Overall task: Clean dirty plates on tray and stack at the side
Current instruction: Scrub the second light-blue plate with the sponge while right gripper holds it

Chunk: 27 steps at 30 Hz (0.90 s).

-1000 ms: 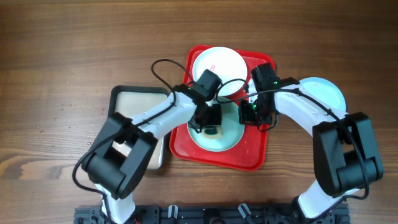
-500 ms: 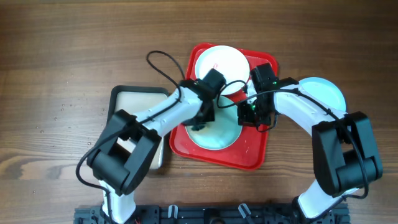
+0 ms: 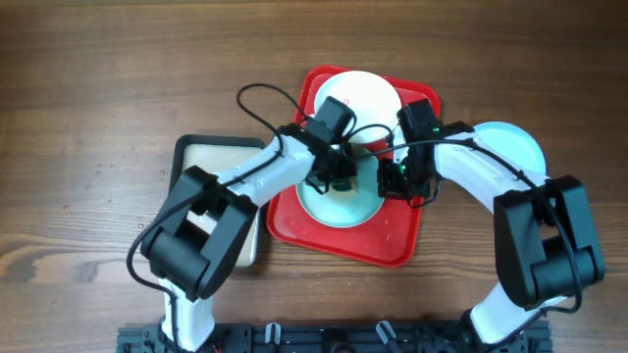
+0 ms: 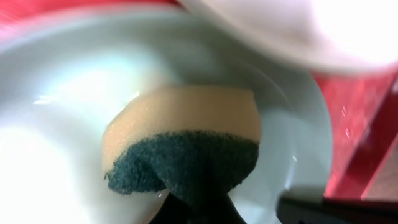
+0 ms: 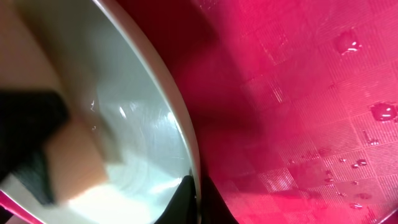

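The red tray (image 3: 397, 245) holds a white plate (image 3: 368, 98) at its far end and a pale mint plate (image 3: 345, 208) nearer me. My left gripper (image 3: 340, 179) is shut on a yellow and green sponge (image 4: 186, 146) and presses it onto the mint plate (image 4: 56, 112). My right gripper (image 3: 391, 178) is shut on the mint plate's right rim (image 5: 180, 130), with the red tray (image 5: 298, 93) beneath. A second mint plate (image 3: 515, 147) lies on the table to the right of the tray. The white plate's edge (image 4: 280, 25) overlaps the top of the left wrist view.
A black-rimmed cream tray (image 3: 211, 162) lies left of the red tray, partly under my left arm. Water drops sit on the red tray floor (image 5: 382, 112). Bare wooden table (image 3: 98, 78) surrounds everything.
My left gripper has moved the sponge across the mint plate, first left and then back right towards the far edge. The right gripper has held the rim still.
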Available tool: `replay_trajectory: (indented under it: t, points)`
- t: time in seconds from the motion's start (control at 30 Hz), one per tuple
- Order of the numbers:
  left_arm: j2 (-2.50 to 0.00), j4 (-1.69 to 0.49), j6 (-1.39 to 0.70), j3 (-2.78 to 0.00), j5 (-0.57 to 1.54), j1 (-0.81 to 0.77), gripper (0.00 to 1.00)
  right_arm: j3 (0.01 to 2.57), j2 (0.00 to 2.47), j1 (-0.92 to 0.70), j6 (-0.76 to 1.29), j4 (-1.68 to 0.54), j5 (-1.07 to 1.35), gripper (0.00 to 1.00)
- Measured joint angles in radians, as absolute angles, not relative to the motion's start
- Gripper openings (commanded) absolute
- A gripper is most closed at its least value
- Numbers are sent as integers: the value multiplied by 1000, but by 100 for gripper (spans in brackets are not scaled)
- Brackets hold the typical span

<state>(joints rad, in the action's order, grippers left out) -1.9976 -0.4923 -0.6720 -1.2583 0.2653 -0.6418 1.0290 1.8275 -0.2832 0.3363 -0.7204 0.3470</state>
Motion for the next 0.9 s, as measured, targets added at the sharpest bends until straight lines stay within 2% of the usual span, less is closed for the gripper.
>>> replay_trajectory:
  t: [0.33,0.43,0.63,0.8,0.9]
  points:
    - [-1999,-566,-655,-1254,320,-675,4,1029,1827,-282,331,-735,348,4]
    - [-1996,-719,-647,-1271,310,-662,4,1029,1827,-291,322,-736,357,4]
    - [-1993,-963,-646,-1306,107,-609,4,1029,1827,-300,316,-735,360,4]
    - [-1990,-900,-646,-1308,80,-597,4,1029,1829,-297,316,-729,361,4]
    - [-1988,-758,-646,-1301,154,-593,4,1029,1829,-283,317,-733,355,4]
